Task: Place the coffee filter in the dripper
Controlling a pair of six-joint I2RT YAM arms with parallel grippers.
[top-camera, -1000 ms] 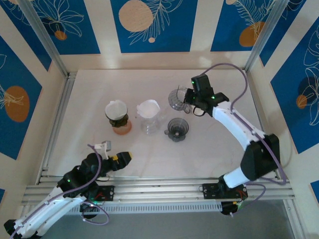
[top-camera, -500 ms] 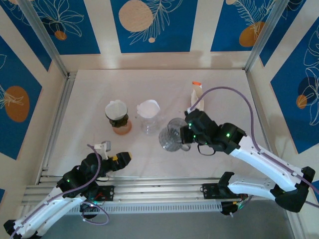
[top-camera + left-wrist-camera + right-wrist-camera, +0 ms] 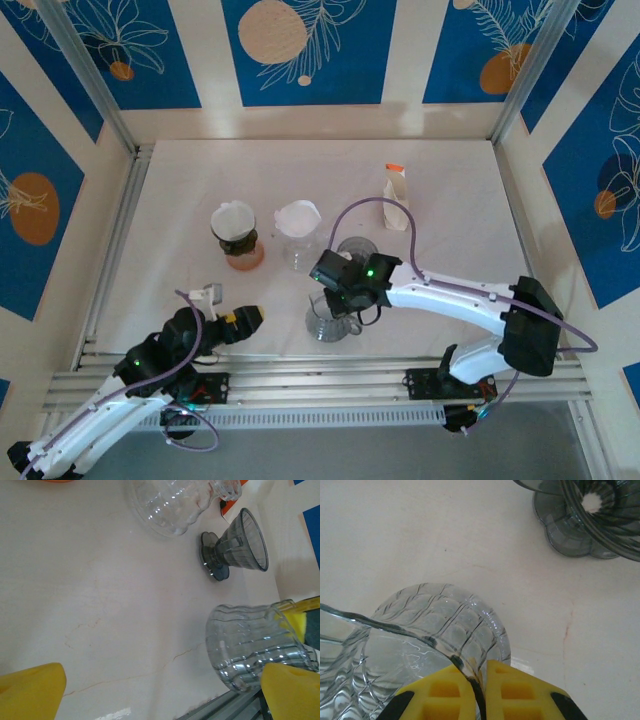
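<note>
Right gripper (image 3: 479, 680): pinches the rim wall of glass carafe (image 3: 430, 625), near front edge of table (image 3: 200, 170). Grey dripper (image 3: 357, 247): stands upright just behind carafe. White coffee filter (image 3: 298, 216): sits in mouth of clear jug (image 3: 300, 255), left of dripper, apart from it. Second filter (image 3: 232, 218): rests in dark holder (image 3: 236, 240) on orange base (image 3: 245, 260), further left. Left gripper (image 3: 248, 318): fingers spread wide, grips nothing, low at near-left

Toward six o'clock on the desk (image 3: 450, 170), the right gripper (image 3: 333, 296) sits at the rim of a clear glass jug (image 3: 322, 322). The dark dripper (image 3: 357, 246) stands at the jug's one o'clock, a white coffee filter (image 3: 298, 216) at eleven.
</note>
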